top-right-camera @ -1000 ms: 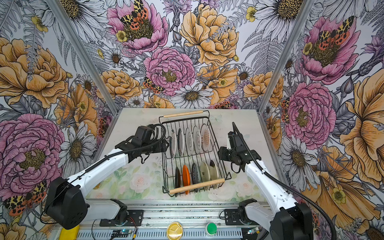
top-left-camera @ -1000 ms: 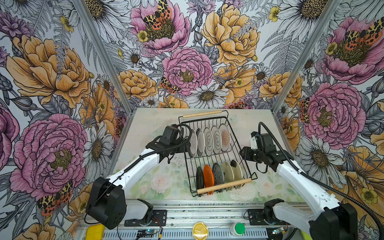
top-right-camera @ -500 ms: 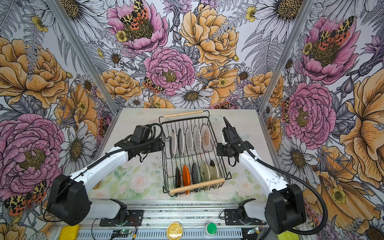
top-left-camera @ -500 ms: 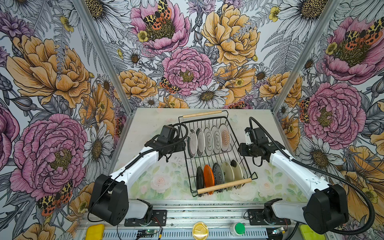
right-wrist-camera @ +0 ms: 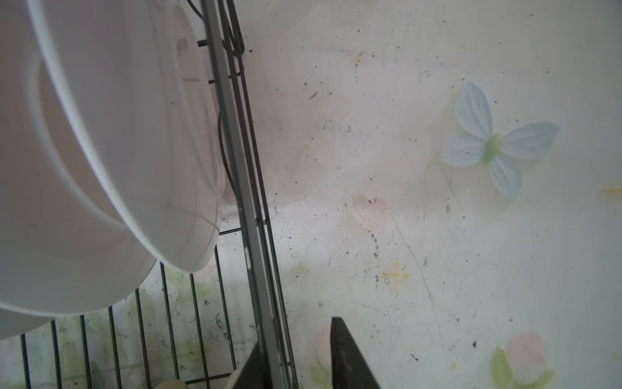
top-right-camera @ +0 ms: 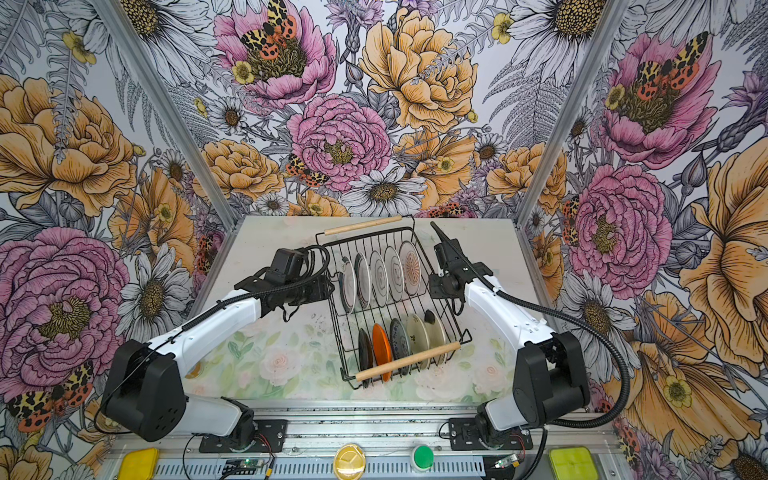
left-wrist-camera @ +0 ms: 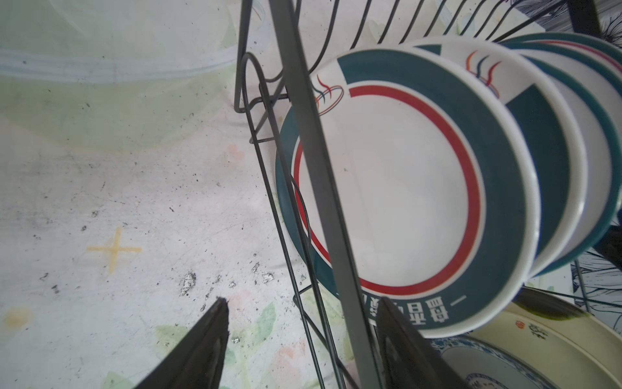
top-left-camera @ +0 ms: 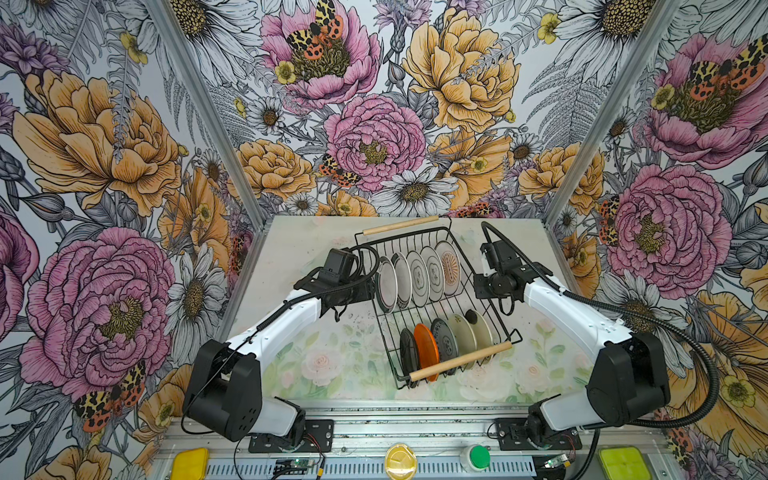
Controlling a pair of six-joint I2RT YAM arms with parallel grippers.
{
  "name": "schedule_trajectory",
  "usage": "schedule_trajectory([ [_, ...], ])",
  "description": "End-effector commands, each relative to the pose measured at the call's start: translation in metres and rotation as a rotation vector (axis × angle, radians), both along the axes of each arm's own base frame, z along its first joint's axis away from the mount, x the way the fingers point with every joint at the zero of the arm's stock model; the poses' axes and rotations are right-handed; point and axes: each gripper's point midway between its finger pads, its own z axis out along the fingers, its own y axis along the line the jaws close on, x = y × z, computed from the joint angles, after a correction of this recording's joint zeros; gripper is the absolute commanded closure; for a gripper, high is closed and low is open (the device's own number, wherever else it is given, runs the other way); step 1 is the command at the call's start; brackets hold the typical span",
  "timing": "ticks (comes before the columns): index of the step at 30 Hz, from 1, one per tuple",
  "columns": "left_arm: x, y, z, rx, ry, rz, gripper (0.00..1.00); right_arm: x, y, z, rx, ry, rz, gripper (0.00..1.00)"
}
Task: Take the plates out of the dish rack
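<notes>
The dish rack [top-left-camera: 459, 360] [top-right-camera: 409, 360] stands mid-table with plates upright in two rows. Several white plates [top-left-camera: 417, 279] fill the far row. The near row holds a black plate, an orange plate [top-left-camera: 426, 351], a blue-patterned one and cream ones. My left gripper [top-left-camera: 372, 291] [left-wrist-camera: 301, 301] is open astride the rack's left rim wire, beside a teal-rimmed plate [left-wrist-camera: 397, 188]. My right gripper [top-left-camera: 476, 286] [right-wrist-camera: 296, 336] straddles the right rim wire, jaws narrow with a small gap still showing, next to a white plate's back [right-wrist-camera: 101, 151].
The floral-print table [top-left-camera: 316, 357] has bare room left and right of the rack. Flowered walls close in three sides. A yellow pad [top-left-camera: 189, 463], a green button [top-left-camera: 476, 456] and the arm bases sit along the front rail.
My right arm has swung farther back along the rack's right rim and its jaws have narrowed around the wire. My left jaws have narrowed slightly; that arm has barely moved.
</notes>
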Motion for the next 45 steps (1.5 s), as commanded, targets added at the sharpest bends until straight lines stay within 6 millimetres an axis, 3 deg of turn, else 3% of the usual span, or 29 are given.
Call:
schedule_trajectory([
  [1,0.003,0.018,-0.012,0.057,0.036,0.050,0.31,0.025,-0.037,0.010,-0.143,-0.046,-0.070,0.73],
  [6,0.003,0.018,-0.016,0.057,0.048,0.052,0.33,0.047,-0.040,0.019,-0.147,-0.062,-0.006,0.77],
  [16,0.000,0.018,-0.034,0.066,0.095,0.059,0.42,0.090,-0.026,0.023,-0.073,-0.073,0.124,0.80],
  [28,-0.010,0.005,-0.027,0.011,0.095,0.044,0.59,0.132,0.009,0.023,0.030,-0.101,0.273,0.83],
  [37,-0.021,-0.010,-0.020,-0.014,0.081,0.020,0.63,0.161,0.020,0.046,0.038,-0.182,0.351,0.82],
  [39,-0.023,-0.012,-0.020,-0.018,0.081,0.018,0.63,0.166,0.021,0.051,0.047,-0.196,0.346,0.75],
  [42,-0.023,-0.010,-0.019,-0.013,0.074,0.030,0.54,0.168,0.021,0.060,0.058,-0.214,0.329,0.66],
  [44,-0.023,-0.007,-0.017,-0.010,0.066,0.042,0.38,0.170,0.017,0.067,0.045,-0.228,0.309,0.56],
  [45,-0.023,-0.005,-0.015,-0.009,0.059,0.048,0.34,0.170,0.014,0.070,0.039,-0.235,0.298,0.53],
])
